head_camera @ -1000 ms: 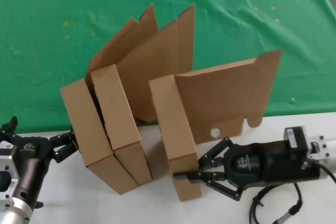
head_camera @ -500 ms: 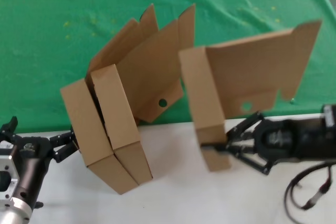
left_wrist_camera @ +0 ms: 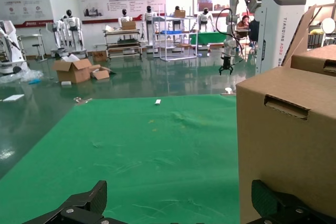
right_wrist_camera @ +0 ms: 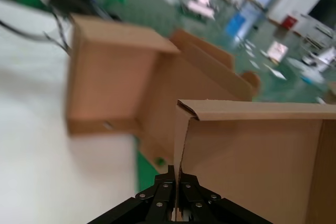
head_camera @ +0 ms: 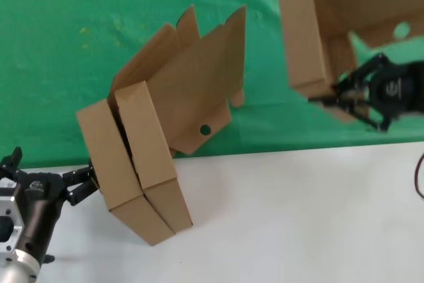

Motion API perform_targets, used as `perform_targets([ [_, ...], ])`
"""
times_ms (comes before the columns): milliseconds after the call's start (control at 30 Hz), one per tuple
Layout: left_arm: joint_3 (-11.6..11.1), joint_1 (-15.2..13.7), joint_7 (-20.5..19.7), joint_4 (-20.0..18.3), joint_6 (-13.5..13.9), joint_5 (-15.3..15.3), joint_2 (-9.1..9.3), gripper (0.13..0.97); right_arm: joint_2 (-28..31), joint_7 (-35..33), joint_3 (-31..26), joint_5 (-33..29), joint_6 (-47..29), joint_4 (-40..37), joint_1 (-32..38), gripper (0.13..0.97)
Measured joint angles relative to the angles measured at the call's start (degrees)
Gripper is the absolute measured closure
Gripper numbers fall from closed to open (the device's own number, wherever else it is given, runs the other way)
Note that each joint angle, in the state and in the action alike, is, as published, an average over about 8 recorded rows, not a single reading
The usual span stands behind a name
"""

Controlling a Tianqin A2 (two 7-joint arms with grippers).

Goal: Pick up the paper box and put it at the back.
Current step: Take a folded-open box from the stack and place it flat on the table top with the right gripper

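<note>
Already lifted: the plain brown corrugated cardboard mailer box (head_camera: 311, 38) hangs over the bright green cloth at the back (head_camera: 59, 77), not yet set down
The right end effector (head_camera: 331, 94) grips its tray wall; the left end effector (head_camera: 79, 187) waits released beside two matching brown cardboard boxes (head_camera: 142, 164) straddling cloth and white desk (head_camera: 298, 217), a workshop hall with shelving beyond
</note>
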Motion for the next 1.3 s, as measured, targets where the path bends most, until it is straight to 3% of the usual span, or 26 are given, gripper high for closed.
perform_targets([
  [400, 0.0, 0.0, 0.0, 0.0, 0.0, 0.0, 0.0, 0.132, -6.8, -1.2, -8.8, -20.4, 4.9, -11.6, 16.4, 0.941],
  [667, 0.0, 0.0, 0.0, 0.0, 0.0, 0.0, 0.0, 0.132, -9.4, 0.5, -15.3, -32.7, 6.1, -18.5, 19.4, 0.941],
  [967, 0.0, 0.0, 0.0, 0.0, 0.0, 0.0, 0.0, 0.132, -14.9, 4.4, -17.3, -37.7, 9.0, -21.5, 17.3, 0.942],
  [1300, 0.0, 0.0, 0.0, 0.0, 0.0, 0.0, 0.0, 0.132, -24.7, 1.7, -18.7, -39.7, 14.2, -32.7, 19.1, 0.942],
])
